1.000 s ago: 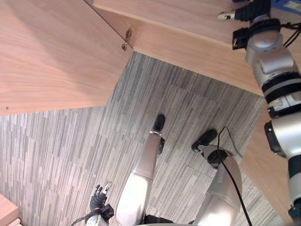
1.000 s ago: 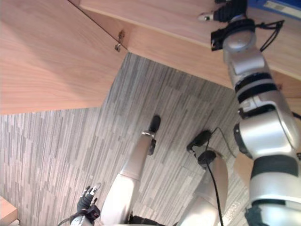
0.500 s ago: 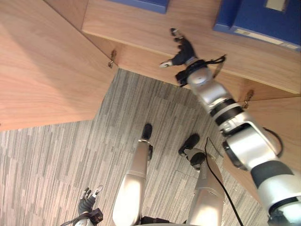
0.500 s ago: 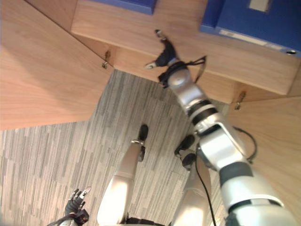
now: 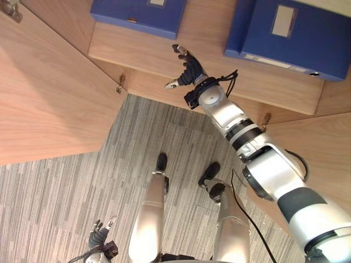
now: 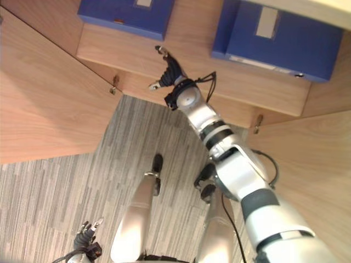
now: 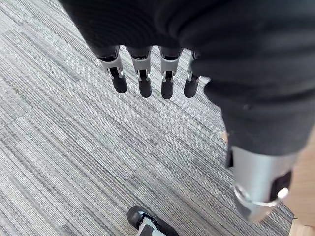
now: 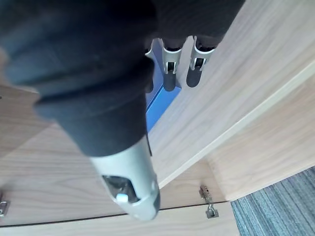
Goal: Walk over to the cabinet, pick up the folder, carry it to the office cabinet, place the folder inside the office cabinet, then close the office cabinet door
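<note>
Right robot hand (image 5: 188, 70) is over the cabinet shelf (image 5: 137, 52), fingers straight and spread, holding nothing. Two blue folders lie on the shelf: left folder (image 5: 140, 13) and right folder (image 5: 293, 35). The hand is between them and appears to touch neither. Cannot tell which is the task's folder.

Left robot hand (image 5: 97, 239) hangs low over the carpet (image 5: 66, 186), fingers relaxed, empty.

Judgement: placing looks done. Left door (image 5: 49, 98) and right door (image 5: 323, 148) stand open, so closing is what is left.
</note>
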{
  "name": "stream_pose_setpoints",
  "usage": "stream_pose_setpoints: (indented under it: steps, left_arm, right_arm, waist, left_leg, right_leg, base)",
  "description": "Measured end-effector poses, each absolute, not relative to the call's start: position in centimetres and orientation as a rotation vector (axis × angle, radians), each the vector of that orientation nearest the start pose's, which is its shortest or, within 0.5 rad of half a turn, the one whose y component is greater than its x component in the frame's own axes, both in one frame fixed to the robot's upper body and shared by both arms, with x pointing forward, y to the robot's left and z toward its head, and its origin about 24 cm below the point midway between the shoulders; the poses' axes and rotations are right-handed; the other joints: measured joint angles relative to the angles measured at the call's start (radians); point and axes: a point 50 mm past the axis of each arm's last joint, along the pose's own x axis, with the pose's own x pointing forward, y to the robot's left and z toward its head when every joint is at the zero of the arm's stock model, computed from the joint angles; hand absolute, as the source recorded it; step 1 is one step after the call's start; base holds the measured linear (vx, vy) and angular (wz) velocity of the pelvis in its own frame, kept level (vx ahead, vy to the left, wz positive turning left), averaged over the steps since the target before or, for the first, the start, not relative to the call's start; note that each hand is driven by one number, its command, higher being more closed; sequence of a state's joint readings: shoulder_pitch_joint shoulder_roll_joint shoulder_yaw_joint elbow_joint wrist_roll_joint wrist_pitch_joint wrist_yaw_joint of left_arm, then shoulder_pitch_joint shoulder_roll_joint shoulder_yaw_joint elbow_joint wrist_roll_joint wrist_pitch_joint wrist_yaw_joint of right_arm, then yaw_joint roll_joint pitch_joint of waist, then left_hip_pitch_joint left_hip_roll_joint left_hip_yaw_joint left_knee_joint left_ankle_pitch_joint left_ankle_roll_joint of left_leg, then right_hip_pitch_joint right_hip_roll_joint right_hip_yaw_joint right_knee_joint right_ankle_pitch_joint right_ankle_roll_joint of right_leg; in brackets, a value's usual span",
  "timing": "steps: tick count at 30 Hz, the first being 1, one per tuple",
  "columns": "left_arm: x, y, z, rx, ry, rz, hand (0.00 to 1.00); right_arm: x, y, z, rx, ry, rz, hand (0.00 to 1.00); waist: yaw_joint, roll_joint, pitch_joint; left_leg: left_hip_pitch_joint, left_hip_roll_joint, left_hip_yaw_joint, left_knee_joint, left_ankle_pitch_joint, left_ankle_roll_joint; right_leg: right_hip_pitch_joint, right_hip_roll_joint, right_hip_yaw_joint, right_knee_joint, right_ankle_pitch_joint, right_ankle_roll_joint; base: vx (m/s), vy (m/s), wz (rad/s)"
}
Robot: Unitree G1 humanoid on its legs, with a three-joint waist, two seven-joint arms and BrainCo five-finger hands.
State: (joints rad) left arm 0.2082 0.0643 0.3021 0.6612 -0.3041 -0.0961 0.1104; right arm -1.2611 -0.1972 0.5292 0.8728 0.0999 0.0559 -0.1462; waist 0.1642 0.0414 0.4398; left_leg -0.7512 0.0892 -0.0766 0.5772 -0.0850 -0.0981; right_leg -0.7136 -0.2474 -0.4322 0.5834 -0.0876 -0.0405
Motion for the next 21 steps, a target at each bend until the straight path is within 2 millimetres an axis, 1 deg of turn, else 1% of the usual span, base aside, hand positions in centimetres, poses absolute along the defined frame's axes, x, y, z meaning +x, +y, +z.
stream_pose_setpoints:
  steps: [2,3,5,6,7,8,9,10,11,12,13,14,15,16,17,18,20,21]
  left_arm:
    - [11.3,24.5,-11.8,-0.242,0.706,0.620,0.00]
    - [11.3,24.5,-11.8,-0.242,0.706,0.621,0.00]
    - [11.4,24.4,-11.9,-0.245,0.708,0.620,0.00]
    - [11.3,24.4,-11.9,-0.246,0.711,0.620,0.00]
    - [11.3,24.4,-12.0,-0.247,0.713,0.621,0.00]
    - [11.3,24.3,-12.0,-0.248,0.716,0.622,0.00]
    - [11.2,24.3,-12.1,-0.253,0.717,0.627,0.00]
    - [11.1,24.1,-12.2,-0.265,0.719,0.641,0.00]
    - [11.0,23.8,-12.4,-0.273,0.730,0.641,0.00]
    - [10.9,23.5,-12.6,-0.280,0.738,0.641,0.00]
    - [10.6,22.9,-13.0,-0.296,0.764,0.640,0.00]
    - [10.3,22.2,-13.5,-0.315,0.792,0.639,0.00]
    - [10.1,22.2,-13.6,-0.323,0.801,0.649,0.00]
    - [9.9,22.2,-13.9,-0.322,0.821,0.653,0.00]
    - [9.6,22.1,-14.2,-0.319,0.844,0.651,0.00]
    - [9.5,22.1,-14.3,-0.308,0.855,0.647,0.00]
    - [8.9,22.4,-14.6,-0.269,0.892,0.638,0.00]
    - [8.7,22.4,-14.7,-0.262,0.908,0.638,0.00]
  right_arm:
    - [40.8,-4.1,23.3,-0.563,-0.309,0.240,0.00]
    - [40.9,-4.1,22.8,-0.544,-0.290,0.236,0.00]
    - [41.0,-4.7,21.3,-0.512,-0.242,0.224,0.00]
    - [40.9,-5.1,20.2,-0.494,-0.213,0.213,0.00]
    - [40.8,-5.8,18.1,-0.458,-0.152,0.197,0.00]
    - [40.7,-6.0,17.2,-0.455,-0.126,0.191,0.00]
    - [40.5,-6.5,15.6,-0.437,-0.080,0.182,0.00]
    - [39.9,-7.3,12.6,-0.361,0.008,0.151,0.00]
    - [39.2,-7.8,10.3,-0.312,0.067,0.133,0.00]
    - [38.6,-8.1,8.8,-0.269,0.111,0.119,0.00]
    - [37.1,-8.5,5.5,-0.188,0.211,0.096,0.00]
    - [35.2,-9.0,2.2,-0.100,0.309,0.068,0.00]
    - [34.1,-9.1,0.6,-0.067,0.355,0.056,0.00]
    - [31.9,-9.2,-2.3,-0.015,0.448,0.037,0.00]
    - [29.5,-9.2,-4.9,0.012,0.538,0.026,0.00]
    - [28.3,-9.2,-6.0,0.025,0.581,0.028,0.00]
    - [24.3,-9.3,-9.2,0.062,0.705,0.028,0.00]
    - [23.3,-9.4,-9.9,0.068,0.733,0.024,0.00]
  waist:
    - [-0.002,-0.010,-0.006]
    - [-0.005,-0.015,-0.009]
    - [-0.006,-0.018,-0.012]
    - [-0.007,-0.019,-0.013]
    - [-0.008,-0.020,-0.014]
    - [-0.009,-0.022,-0.016]
    - [-0.010,-0.024,-0.019]
    - [-0.012,-0.029,-0.027]
    - [-0.012,-0.033,-0.030]
    - [-0.013,-0.035,-0.033]
    - [-0.016,-0.041,-0.052]
    - [-0.018,-0.046,-0.071]
    - [-0.018,-0.049,-0.081]
    - [-0.022,-0.051,-0.093]
    - [-0.029,-0.054,-0.119]
    - [-0.035,-0.056,-0.135]
    - [-0.053,-0.063,-0.183]
    - [-0.057,-0.065,-0.200]
  left_leg:
    - [0.016,0.002,0.008,-0.016,0.003,-0.001]
    - [0.025,0.004,0.009,-0.023,0.005,-0.001]
    - [0.047,0.005,0.010,-0.032,0.005,-0.002]
    - [0.062,0.007,0.011,-0.036,0.005,-0.002]
    - [0.089,0.011,0.015,-0.047,0.005,-0.002]
    - [0.099,0.012,0.016,-0.050,0.004,-0.002]
    - [0.115,0.014,0.019,-0.053,0.003,-0.001]
    - [0.145,0.022,0.024,-0.061,-0.002,0.000]
    - [0.170,0.026,0.027,-0.066,-0.006,0.000]
    - [0.186,0.028,0.029,-0.070,-0.008,0.000]
    - [0.211,0.031,0.037,-0.076,-0.012,0.000]
    - [0.238,0.038,0.048,-0.083,-0.018,0.000]
    - [0.251,0.042,0.053,-0.084,-0.022,0.000]
    - [0.287,0.054,0.062,-0.086,-0.036,0.003]
    - [0.312,0.065,0.069,-0.088,-0.042,-0.003]
    - [0.323,0.069,0.073,-0.091,-0.045,-0.004]
    - [0.379,0.082,0.089,-0.113,-0.050,-0.009]
    - [0.389,0.082,0.093,-0.120,-0.050,-0.010]
  right_leg:
    - [0.007,0.003,0.005,-0.009,0.002,0.000]
    - [0.016,0.006,0.005,-0.016,0.004,0.001]
    - [0.039,0.009,0.004,-0.027,0.004,0.002]
    - [0.055,0.013,0.003,-0.035,0.006,0.004]
    - [0.083,0.019,0.003,-0.051,0.008,0.007]
    - [0.092,0.021,0.003,-0.056,0.009,0.007]
    - [0.108,0.024,0.003,-0.064,0.010,0.007]
    - [0.139,0.034,0.005,-0.078,0.011,0.008]
    - [0.163,0.040,0.005,-0.088,0.011,0.009]
    - [0.180,0.042,0.006,-0.093,0.011,0.009]
    - [0.199,0.047,0.013,-0.101,0.011,0.009]
    - [0.222,0.056,0.020,-0.115,0.012,0.012]
    - [0.234,0.062,0.023,-0.121,0.013,0.013]
    - [0.270,0.074,0.026,-0.137,0.011,0.016]
    - [0.296,0.086,0.030,-0.153,0.011,0.018]
    - [0.308,0.092,0.031,-0.161,0.012,0.020]
    - [0.358,0.109,0.037,-0.197,0.018,0.028]
    - [0.366,0.110,0.040,-0.203,0.018,0.029]
  base:
    - [0.05,0.013,-0.08]
    - [0.07,0.007,-0.03]
    - [0.06,0.008,-0.02]
    - [0.06,0.014,-0.05]
    - [0.05,0.013,-0.06]
    - [0.06,0.009,-0.07]
    - [0.04,-0.005,-0.10]
    - [0.05,-0.014,-0.14]
    - [0.04,-0.020,-0.14]
    - [0.04,-0.020,-0.15]
    - [0.05,-0.016,-0.21]
    - [0.05,-0.015,-0.25]
    - [0.06,-0.023,-0.28]
    - [0.05,-0.033,-0.29]
    - [0.06,-0.036,-0.27]
    - [0.06,-0.037,-0.24]
    - [0.06,-0.028,-0.21]
    - [0.07,-0.006,-0.15]
